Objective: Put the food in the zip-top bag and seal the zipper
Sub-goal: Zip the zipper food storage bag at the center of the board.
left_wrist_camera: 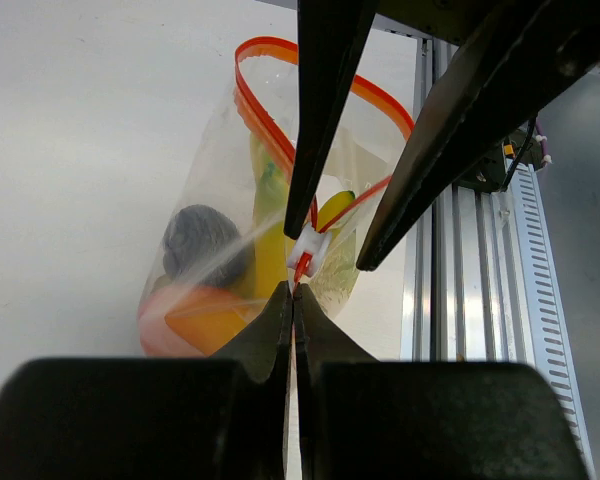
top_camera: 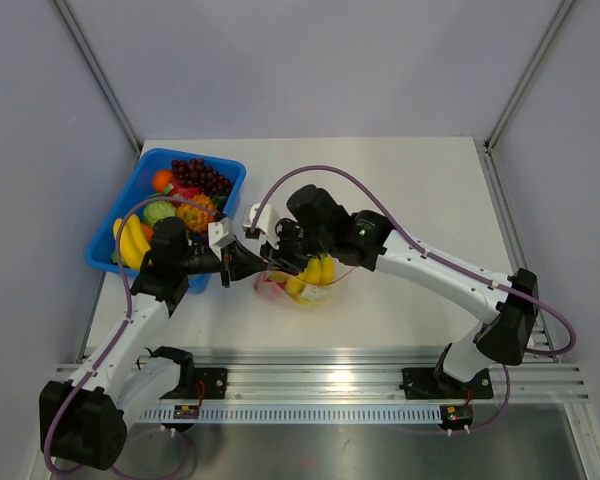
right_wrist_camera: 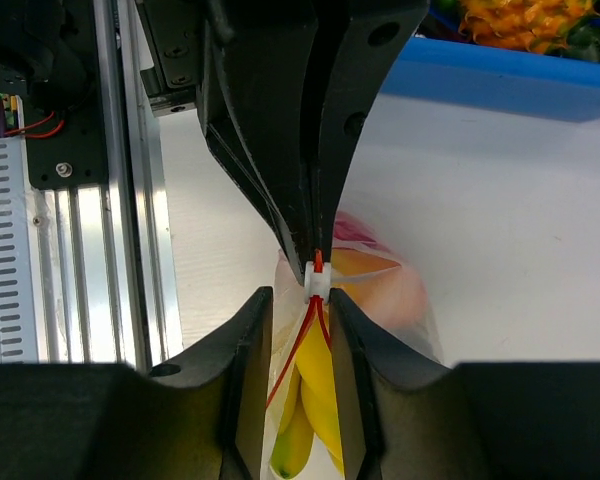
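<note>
White table [top_camera: 400, 180], near edge, centre: zip-top bag [top_camera: 305, 285] held food [top_camera: 315, 270] | left gripper [left_wrist_camera: 293, 295] clamped on zipper [left_wrist_camera: 270, 130] end | right gripper [right_wrist_camera: 300, 305] jaws apart, straddling strip | mouth gaped; sealing judged outstanding | blue tray [top_camera: 102, 245] at far-left corner.

I count one zip-top bag [left_wrist_camera: 215, 170], one zipper [left_wrist_camera: 265, 120], one white slider [left_wrist_camera: 313, 250], two fruit bunches in one blue tray [top_camera: 215, 160], a banana bunch [top_camera: 130, 241] and a grape bunch [top_camera: 202, 176], and two of mine: left gripper [left_wrist_camera: 292, 295], right gripper [right_wrist_camera: 300, 300].
</note>
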